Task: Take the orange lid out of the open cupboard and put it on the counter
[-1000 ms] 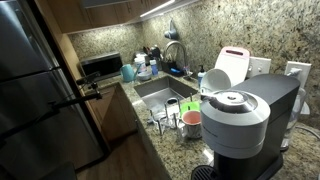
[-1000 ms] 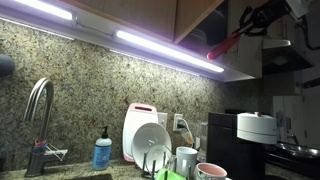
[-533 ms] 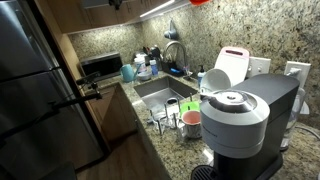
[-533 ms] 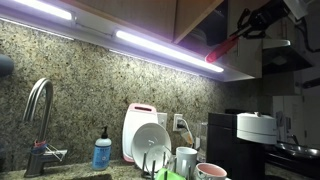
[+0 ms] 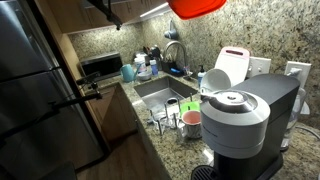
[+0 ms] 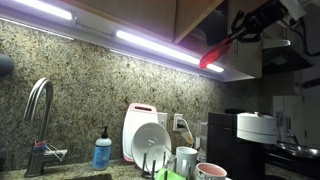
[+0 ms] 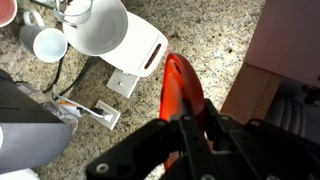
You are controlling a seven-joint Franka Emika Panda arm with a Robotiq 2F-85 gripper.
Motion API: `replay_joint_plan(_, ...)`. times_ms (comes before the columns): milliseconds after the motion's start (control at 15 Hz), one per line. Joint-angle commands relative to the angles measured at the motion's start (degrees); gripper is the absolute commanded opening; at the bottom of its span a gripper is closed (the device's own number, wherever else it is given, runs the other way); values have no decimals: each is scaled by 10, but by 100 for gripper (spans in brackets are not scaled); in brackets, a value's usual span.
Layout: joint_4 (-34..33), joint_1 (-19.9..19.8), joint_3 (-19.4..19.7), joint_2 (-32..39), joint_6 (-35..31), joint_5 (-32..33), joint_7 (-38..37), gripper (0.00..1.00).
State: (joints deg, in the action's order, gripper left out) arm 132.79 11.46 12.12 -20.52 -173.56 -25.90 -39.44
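The orange lid (image 6: 216,54) hangs in the air just below the lit underside of the wall cupboard, tilted, with my gripper (image 6: 239,33) shut on its upper edge. Its lower part dips into the top of an exterior view as a bright orange-red shape (image 5: 196,6); the gripper is out of that view. The wrist view shows the orange lid (image 7: 178,85) edge-on, pinched between the black fingers of my gripper (image 7: 189,124). Far below lies the speckled granite counter (image 7: 220,40), also seen around the sink (image 5: 168,152).
A grey coffee machine (image 5: 240,115) stands at the counter's near end. Beside it are a pink cup (image 5: 191,121), glasses and a white board with a red edge (image 5: 233,62). The steel sink (image 5: 160,92) and faucet (image 6: 40,100) lie further along. The open cupboard's shelf (image 6: 285,45) is behind the arm.
The gripper has carried the lid out and away from the cupboard. It has shifted left in one exterior view and dropped into the top of the other, where it barely showed before.
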Motion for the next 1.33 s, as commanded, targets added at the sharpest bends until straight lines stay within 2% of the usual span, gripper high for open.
replay_joint_plan(0, -5, 81, 56, -6, 16, -64, 40, 4)
replay_joint_plan(133, -8, 139, 96, -10, 12, -113, 66, 4)
replay_joint_plan(600, -17, 299, 224, -20, 13, -249, 160, 4)
replay_joint_plan(800, -21, 355, 273, -32, 12, -302, 190, 4)
replay_joint_plan(1267, -20, 437, 353, -48, 14, -370, 227, 4)
